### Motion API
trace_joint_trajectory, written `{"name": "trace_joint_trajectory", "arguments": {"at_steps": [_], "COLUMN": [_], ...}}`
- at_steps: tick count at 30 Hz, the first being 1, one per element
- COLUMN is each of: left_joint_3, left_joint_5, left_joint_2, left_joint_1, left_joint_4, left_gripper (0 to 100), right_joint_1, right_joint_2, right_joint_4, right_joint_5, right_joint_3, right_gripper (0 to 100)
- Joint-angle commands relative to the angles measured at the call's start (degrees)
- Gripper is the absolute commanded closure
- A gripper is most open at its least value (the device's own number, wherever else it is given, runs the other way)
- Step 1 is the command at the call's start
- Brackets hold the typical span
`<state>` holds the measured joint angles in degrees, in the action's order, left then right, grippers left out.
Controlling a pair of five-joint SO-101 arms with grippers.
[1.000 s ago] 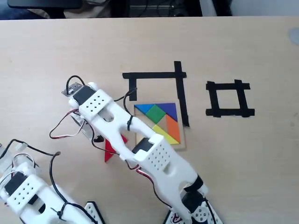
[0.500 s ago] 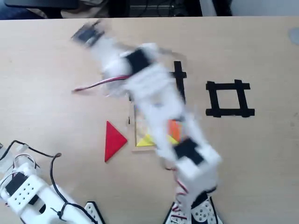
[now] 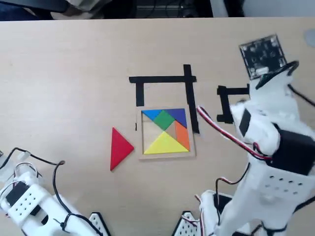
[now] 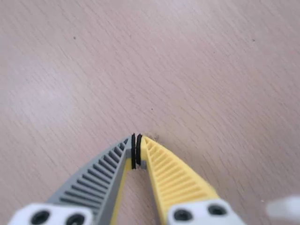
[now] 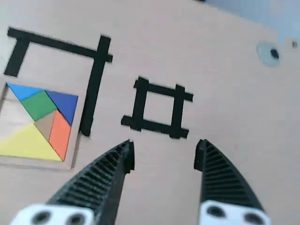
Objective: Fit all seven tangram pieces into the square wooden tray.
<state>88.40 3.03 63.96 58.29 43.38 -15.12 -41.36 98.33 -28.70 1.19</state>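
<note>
**Last piece outside the tray, both grippers empty**

The right gripper [image 5: 164, 145] is held with its black jaws spread wide and nothing between them, above the black tape square [image 5: 157, 107]. The left gripper [image 4: 136, 151] is pressed tip to tip on nothing, over the bare pale wooden table [image 4: 211, 56]. Its white left arm [image 3: 24, 199] is seen at the lower left of the high view.

The flat red triangular piece [image 3: 119, 147] is laid on the table just left of the square wooden tray [image 3: 167, 156], apart from its rim. The tray's left part is judged unfilled. The yellow triangle [image 3: 165, 144], orange piece [image 3: 182, 135], green square [image 3: 165, 119] and two blue pieces are seated.

The step in hand is judged to be the seating of the red piece. Its square corner is already pointed toward the tray, so little turning should be needed. Because the piece is thin, the jaws should be lowered fully to the table and closed on its edges. It should then be carried over the rim and released only when level above the gap.

In the high view the tape square's right side is covered by the white right arm [image 3: 268, 132]. The small tan patch [image 5: 46, 124] at the tray's middle cannot be told for a piece or bare floor. The tray is cut off at the left edge of the right wrist view.
</note>
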Motion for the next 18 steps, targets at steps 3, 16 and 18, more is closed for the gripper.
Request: {"name": "trace_joint_trajectory", "arguments": {"at_steps": [3, 16, 18], "left_joint_3": [-0.2, -0.6, -0.7], "left_joint_5": [0.4, 0.6, 0.6], "left_joint_2": [0.7, 0.7, 0.7], "left_joint_1": [-0.1, -0.6, -0.6], "left_joint_4": [-0.7, -0.7, -0.7], "left_gripper": [95, 95, 95], "right_joint_1": [-1.2, 23.7, 30.3], "right_joint_2": [-8.7, -21.8, -20.1], "right_joint_4": [-6.3, -9.7, -14.7], "right_joint_5": [2.7, 9.8, 9.1], "right_joint_3": [12.0, 32.1, 37.2], "right_gripper": [77.9, 97.0, 95.1]}}
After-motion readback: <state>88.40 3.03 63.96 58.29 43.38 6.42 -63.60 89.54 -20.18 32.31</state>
